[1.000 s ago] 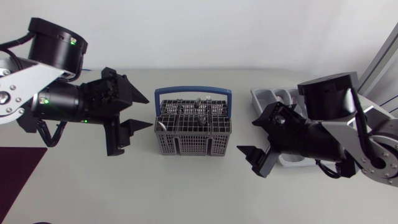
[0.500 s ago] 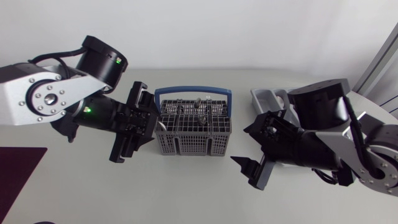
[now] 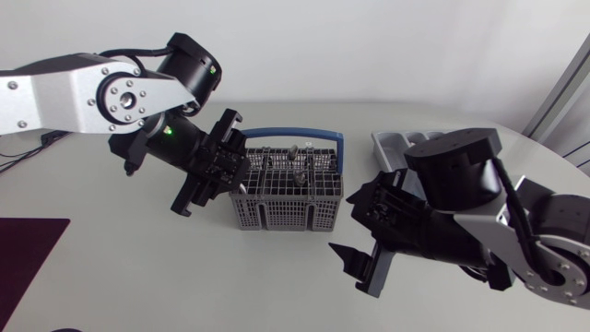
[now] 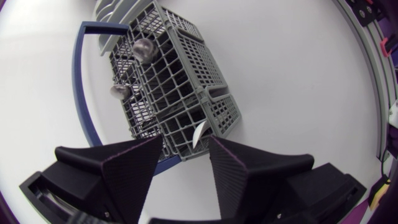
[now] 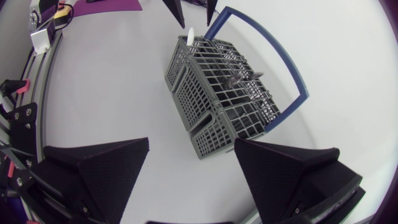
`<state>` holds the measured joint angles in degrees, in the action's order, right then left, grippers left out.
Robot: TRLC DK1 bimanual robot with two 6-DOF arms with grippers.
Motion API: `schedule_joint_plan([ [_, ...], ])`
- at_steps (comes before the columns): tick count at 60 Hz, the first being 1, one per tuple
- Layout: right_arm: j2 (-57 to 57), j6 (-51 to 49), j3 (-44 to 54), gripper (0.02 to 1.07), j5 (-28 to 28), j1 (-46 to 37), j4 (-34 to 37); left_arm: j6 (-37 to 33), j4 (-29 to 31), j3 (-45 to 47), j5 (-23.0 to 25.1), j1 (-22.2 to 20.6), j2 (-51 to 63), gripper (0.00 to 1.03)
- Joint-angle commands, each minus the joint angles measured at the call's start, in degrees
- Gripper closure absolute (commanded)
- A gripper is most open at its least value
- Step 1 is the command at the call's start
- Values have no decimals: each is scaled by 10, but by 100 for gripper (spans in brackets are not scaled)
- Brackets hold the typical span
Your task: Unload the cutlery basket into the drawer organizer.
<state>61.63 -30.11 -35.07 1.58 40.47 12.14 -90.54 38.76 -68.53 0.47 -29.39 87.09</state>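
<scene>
**Head view.** Grey cutlery basket [image 3: 286, 195] upright in the middle of the table [image 3: 120, 286], blue handle [image 3: 290, 135] tipped toward the far side. Utensil handles [image 3: 298, 166] upright in the far compartments. White utensil tip [image 3: 237, 187] at the basket's left end. Left claw [image 3: 210, 166] over the basket's left end, fingers spread, nothing pinched. Right claw [image 3: 343, 224] near the basket's front right corner, apart from it, likewise spread and holding nothing. Grey drawer organizer [image 3: 395, 143] at the far right of the table, largely hidden behind the right arm. Purple mat [image 3: 28, 249] at the front left edge.

**Left wrist view.** Left claw [image 4: 185, 146] with fingers wide apart and the basket's [image 4: 180, 81] nearest corner just ahead of the gap. Contact with either finger: cannot tell. White utensil tip [image 4: 198, 134] poking from that corner. Two rounded utensil ends [image 4: 144, 48] above the grid. Organizer [image 4: 115, 9] edge just beyond the basket.

**Right wrist view.** Right claw [image 5: 191, 146] wide open, nothing between the fingers. Basket [image 5: 221, 93] ahead of it, clear of both fingers, bare table between. Blue handle [image 5: 280, 56] swung out to one side. Two black finger tips of the left claw [image 5: 194, 9] past the basket's far end, close by the white tip [image 5: 191, 34].
</scene>
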Motion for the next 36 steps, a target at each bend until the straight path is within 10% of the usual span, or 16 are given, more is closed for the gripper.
schedule_joint_plan([
  [1,19,-7,-7,8,-6,7,-10,-31,12,-16,-5,4,19,48],
  [36,68,10,-7,8,13,8,-48,-35,11,-4,-4,11,51,77],
])
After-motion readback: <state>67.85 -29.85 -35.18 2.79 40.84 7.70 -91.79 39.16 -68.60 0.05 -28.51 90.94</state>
